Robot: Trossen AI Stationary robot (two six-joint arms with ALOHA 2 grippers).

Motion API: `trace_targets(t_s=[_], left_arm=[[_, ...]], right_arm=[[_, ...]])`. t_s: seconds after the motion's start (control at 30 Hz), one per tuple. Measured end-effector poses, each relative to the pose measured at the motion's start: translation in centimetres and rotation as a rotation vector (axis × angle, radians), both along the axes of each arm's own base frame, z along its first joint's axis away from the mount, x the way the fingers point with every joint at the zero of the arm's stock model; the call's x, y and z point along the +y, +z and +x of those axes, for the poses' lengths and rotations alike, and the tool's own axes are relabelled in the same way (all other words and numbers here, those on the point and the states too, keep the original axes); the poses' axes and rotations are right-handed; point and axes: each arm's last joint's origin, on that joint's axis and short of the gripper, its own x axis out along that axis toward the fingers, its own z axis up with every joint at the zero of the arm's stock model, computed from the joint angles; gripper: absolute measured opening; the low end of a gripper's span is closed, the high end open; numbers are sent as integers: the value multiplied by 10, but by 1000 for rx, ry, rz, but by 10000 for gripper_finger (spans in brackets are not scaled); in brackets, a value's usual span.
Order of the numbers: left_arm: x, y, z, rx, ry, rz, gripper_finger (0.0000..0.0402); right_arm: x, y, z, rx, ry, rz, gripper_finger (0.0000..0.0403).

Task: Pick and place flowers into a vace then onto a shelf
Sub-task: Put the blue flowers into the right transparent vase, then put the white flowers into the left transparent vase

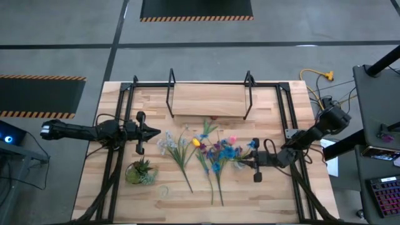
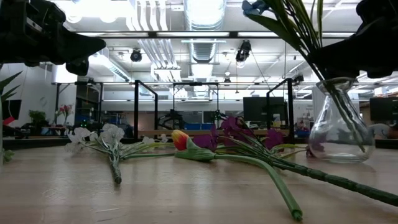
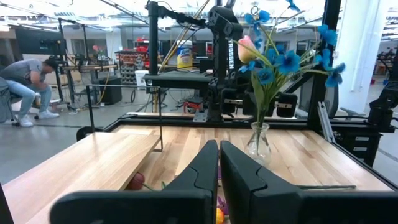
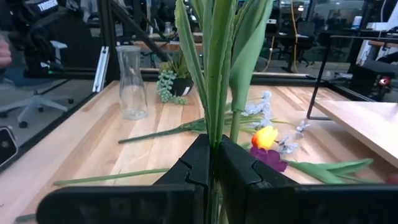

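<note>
The wooden table [image 1: 94,181] carried the shelf [image 1: 209,100] at its far middle. Loose flowers [image 1: 187,150] lay spread across the table's centre, stems pointing toward the near edge. The vace [image 2: 339,124] stood on the table's right side holding several stems. A potted plant [image 1: 140,172] sat near the left front.

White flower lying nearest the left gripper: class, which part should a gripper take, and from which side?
Best take the white flower by its green stem, below the head, coming straight down with fingers straddling it. It lies flat on the table, so only its top is open, and the thin stem gives a firmer hold than the head. The left gripper, shut, is nearest.
</note>
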Motion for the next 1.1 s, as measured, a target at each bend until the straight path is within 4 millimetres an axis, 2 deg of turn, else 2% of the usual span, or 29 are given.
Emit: trace_targets(t_s=[0.23,0.5,0.73,0.9,1.1], left_arm=[[0,0,0,0,0,0,0],[0,0,0,0,0,0,0],[0,0,0,0,0,0,0],[0,0,0,0,0,0,0],[0,0,0,1,0,0,0]], right_arm=[[-1,1,-1,-2,6,3,21],[0,-2,0,33,-14,36,115],[5,4,-3,9,13,44,197],[7,7,-7,20,37,34,227],[11,20,-15,-25,78,60,234]])
